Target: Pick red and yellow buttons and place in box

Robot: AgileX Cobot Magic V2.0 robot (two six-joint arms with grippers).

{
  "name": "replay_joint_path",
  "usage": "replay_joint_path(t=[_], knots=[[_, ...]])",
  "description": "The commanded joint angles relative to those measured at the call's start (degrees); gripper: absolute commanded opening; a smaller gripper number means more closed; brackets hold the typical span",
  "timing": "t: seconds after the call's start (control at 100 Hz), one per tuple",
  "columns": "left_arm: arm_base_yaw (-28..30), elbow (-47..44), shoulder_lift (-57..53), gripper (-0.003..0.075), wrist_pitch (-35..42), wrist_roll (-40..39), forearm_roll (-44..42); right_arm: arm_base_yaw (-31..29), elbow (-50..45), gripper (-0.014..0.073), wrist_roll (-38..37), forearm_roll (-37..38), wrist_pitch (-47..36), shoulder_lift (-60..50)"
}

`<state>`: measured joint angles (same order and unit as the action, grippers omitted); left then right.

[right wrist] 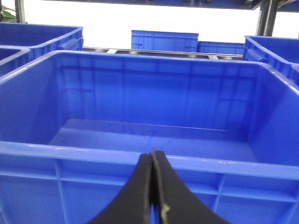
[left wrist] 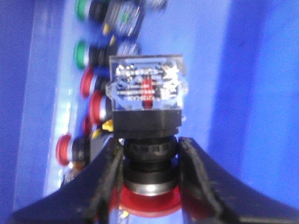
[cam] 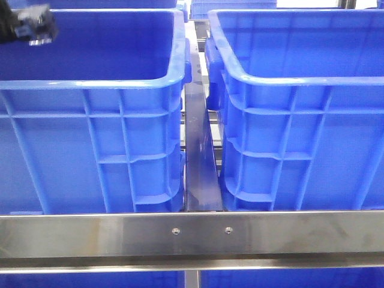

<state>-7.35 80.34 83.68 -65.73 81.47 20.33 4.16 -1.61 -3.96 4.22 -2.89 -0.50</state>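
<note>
A red push button is clamped by its collar between the left gripper jaws, cap toward the wrist, above the left blue crate where more buttons lie. The right gripper is held idle, jaws closed on nothing, before the empty right crate, probably the destination box.

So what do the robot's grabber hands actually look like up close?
Both grippers are black. The left gripper has two broad matte black fingers that taper toward their tips, with rough, worn edges. The right gripper has the same tapered black fingers, pale scuffs along their edges.
</note>
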Motion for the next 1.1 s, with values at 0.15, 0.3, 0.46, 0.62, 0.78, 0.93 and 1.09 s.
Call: replay_joint_path(t=[0.15, 0.3, 0.46, 0.62, 0.78, 0.93, 1.09], knots=[[-5.09, -1.95, -9.12, -0.0019, -0.69, -5.31, 2.28, -0.09, 0.05, -0.0067, 0.08, -0.10, -4.92, -1.32], [-7.40, -6.32, -14.37, -0.0019, -0.24, -6.78, 2.51, -0.09, 0.05, -0.0067, 0.08, -0.10, -4.92, -1.32], [-11.19, -9.26, -20.44, -0.0019, 2.64, -10.49, 3.52, -0.08, 0.11, -0.0067, 0.08, -0.10, -5.55, -1.32], [-14.72, -9.90, -23.89, -0.0019, 3.12, -10.74, 7.46, -0.08, 0.11, -0.0067, 0.08, -0.10, -9.80, -1.32], [-16.71, -9.90, -24.29, -0.0019, 3.12, -11.64, 7.62, -0.08, 1.61, -0.0067, -2.31, -1.47, -13.92, -1.32], [-16.80, -9.90, -24.29, -0.0019, 3.50, -11.67, 7.62, -0.08, 10.13, -0.0067, -8.70, -1.56, -0.39, -0.33], [-16.80, -9.90, -24.29, -0.0019, 3.99, -11.67, 7.62, -0.08, 25.71, -0.0067, -10.06, -1.61, 23.30, 4.84]])
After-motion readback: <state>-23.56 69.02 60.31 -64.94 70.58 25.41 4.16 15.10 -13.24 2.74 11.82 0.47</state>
